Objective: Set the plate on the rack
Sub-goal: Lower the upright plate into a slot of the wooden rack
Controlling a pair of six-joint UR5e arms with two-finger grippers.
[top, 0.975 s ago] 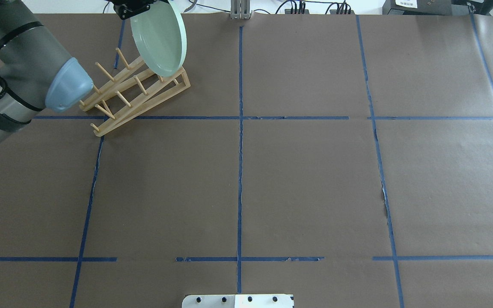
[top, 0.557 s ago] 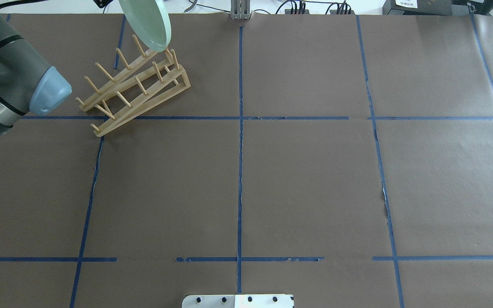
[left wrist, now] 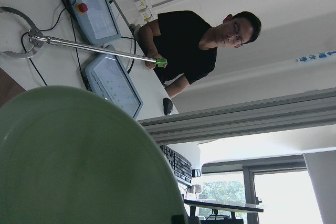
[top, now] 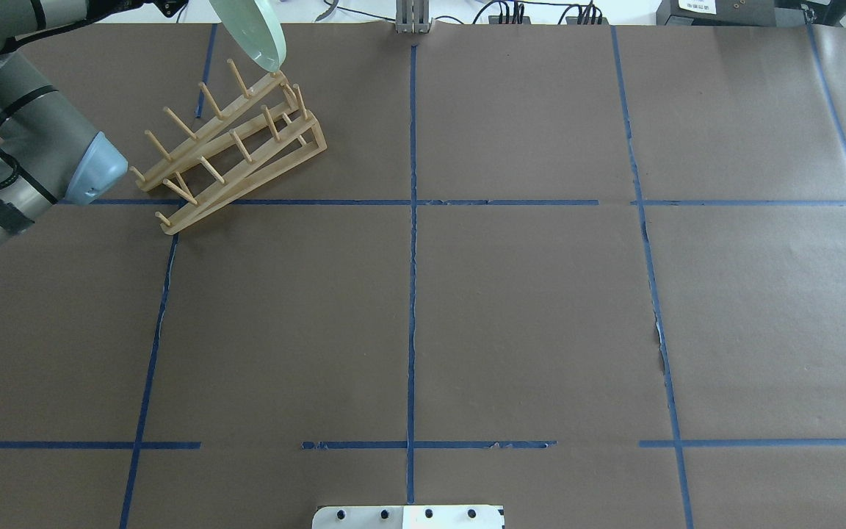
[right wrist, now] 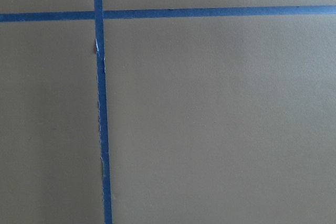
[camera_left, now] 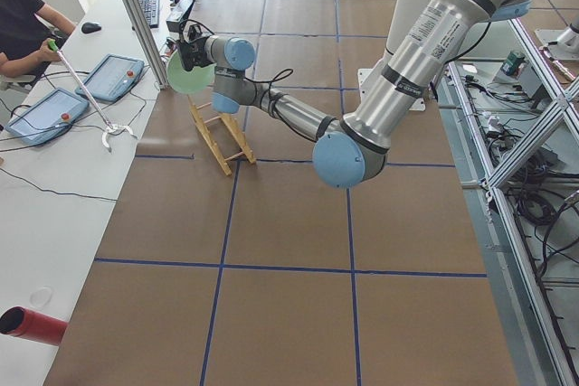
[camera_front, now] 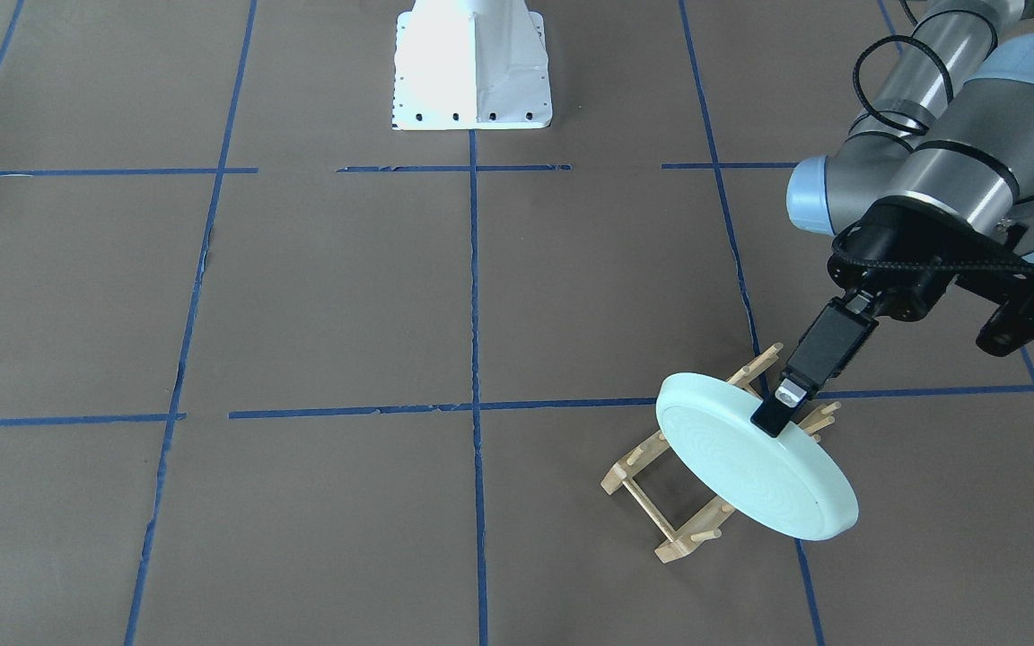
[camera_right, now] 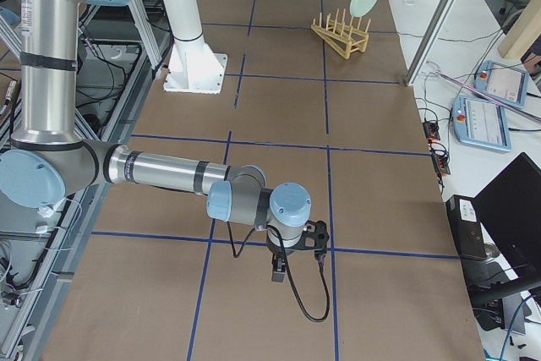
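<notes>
The pale mint-green plate (camera_front: 755, 471) hangs tilted, nearly on edge, over the light-wood rack (camera_front: 652, 507). My left gripper (camera_front: 775, 420) is shut on the plate's upper rim. In the overhead view the plate (top: 250, 29) is edge-on at the top edge of the view, its lower rim just above the pegs at the rack's (top: 232, 147) far end. I cannot tell whether it touches them. The plate fills the lower left wrist view (left wrist: 79, 161). My right gripper (camera_right: 281, 270) hangs low over the table in the right-side view only, and I cannot tell whether it is open or shut.
The white robot base plate (camera_front: 470, 72) stands at the table's near middle. Blue tape lines (top: 411, 220) cross the brown table cover. An operator (camera_left: 23, 29) sits at a side table with control pendants (camera_left: 109, 74) and holds a grabber stick (camera_left: 86, 92).
The left gripper has carried the plate toward the table's far edge and turned it more edge-on. The plate no longer covers the rack's far pegs. The rack has not moved.
</notes>
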